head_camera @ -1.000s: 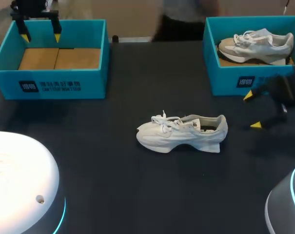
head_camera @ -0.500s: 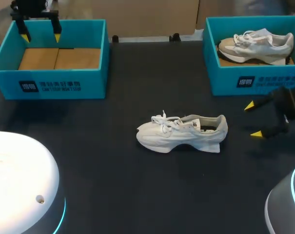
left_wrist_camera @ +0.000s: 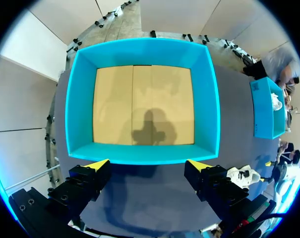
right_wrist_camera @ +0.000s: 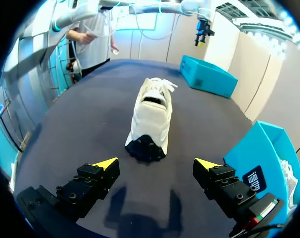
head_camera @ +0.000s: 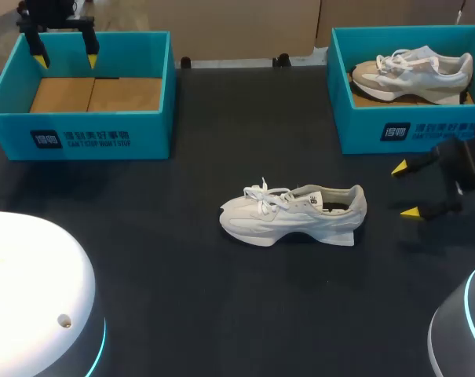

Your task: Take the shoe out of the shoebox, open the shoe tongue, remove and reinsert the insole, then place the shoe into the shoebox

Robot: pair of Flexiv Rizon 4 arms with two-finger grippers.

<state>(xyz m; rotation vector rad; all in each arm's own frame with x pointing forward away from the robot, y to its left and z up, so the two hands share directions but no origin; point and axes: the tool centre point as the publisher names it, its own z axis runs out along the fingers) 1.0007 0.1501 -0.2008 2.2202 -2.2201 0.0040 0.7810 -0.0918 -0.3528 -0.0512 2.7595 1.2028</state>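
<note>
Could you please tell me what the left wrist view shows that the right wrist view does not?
Only the left wrist view shows the bare cardboard floor of the empty shoebox, ahead of the open left gripper. Only the right wrist view shows the whole white shoe, heel toward the open right gripper, lying on the table. Both share that shoe, partly hidden in the left wrist view, the table, the empty shoebox and the second shoebox.

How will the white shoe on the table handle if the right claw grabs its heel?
Probably light: the shoe looks like soft mesh on a thick foam sole. The open collar likely squashes under the right claw. Loose laces may flop and snag.
</note>
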